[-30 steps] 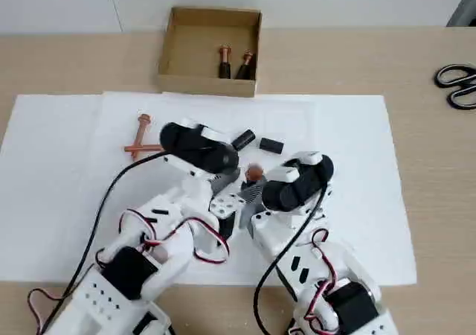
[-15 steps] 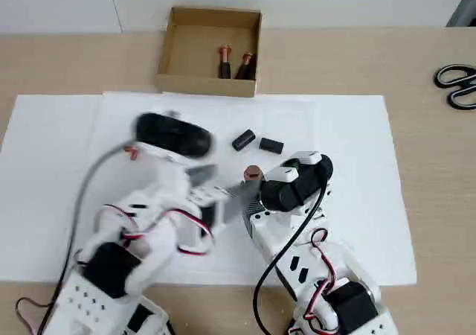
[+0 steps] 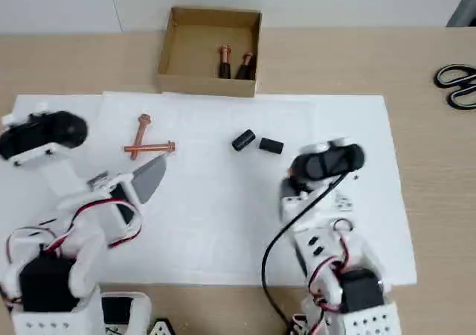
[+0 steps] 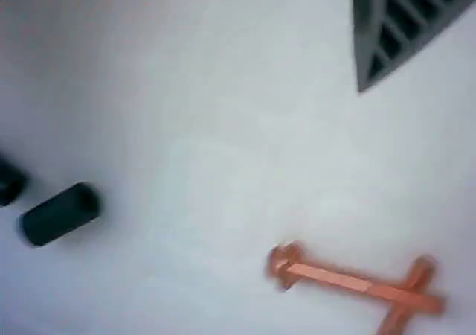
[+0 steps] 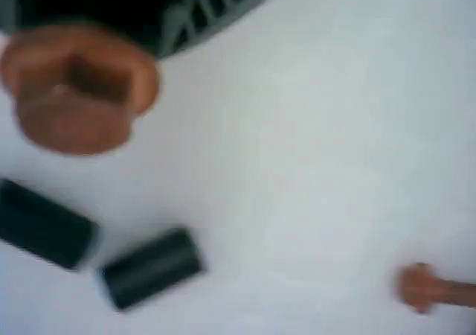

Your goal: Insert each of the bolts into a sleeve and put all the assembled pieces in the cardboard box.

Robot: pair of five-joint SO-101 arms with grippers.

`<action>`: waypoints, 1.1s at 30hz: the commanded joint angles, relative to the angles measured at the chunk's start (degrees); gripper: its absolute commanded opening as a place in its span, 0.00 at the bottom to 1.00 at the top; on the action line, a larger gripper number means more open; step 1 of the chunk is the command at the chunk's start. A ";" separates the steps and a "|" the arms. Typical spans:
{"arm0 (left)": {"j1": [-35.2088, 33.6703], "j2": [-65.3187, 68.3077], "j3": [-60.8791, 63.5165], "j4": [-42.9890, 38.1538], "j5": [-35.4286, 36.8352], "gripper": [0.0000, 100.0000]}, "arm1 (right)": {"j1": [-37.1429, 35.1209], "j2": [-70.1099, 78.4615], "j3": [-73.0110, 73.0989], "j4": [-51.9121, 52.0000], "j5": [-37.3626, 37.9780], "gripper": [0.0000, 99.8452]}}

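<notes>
Copper bolt [image 5: 78,89] in the right jaws' grip — left jaws' gap unclear.

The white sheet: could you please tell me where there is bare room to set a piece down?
Bare: sheet's middle between left arm and right arm, below the sleeves; the cardboard box's left half. Crowded: near the crossed bolts and sleeves.

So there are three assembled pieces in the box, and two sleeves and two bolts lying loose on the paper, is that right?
Not quite. The box holds two assembled pieces, not three, as the high view shows. The rest stands: two sleeves and two bolts lie loose on the paper.
</notes>
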State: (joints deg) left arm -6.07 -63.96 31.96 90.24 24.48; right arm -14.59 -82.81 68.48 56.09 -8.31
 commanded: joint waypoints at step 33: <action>-1.58 -0.26 -2.42 2.37 0.18 0.32 | -2.77 127.08 -87.74 -70.37 1.67 0.01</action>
State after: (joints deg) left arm -7.30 -63.60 31.60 93.67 24.48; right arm -17.14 42.29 -12.31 -12.57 -7.43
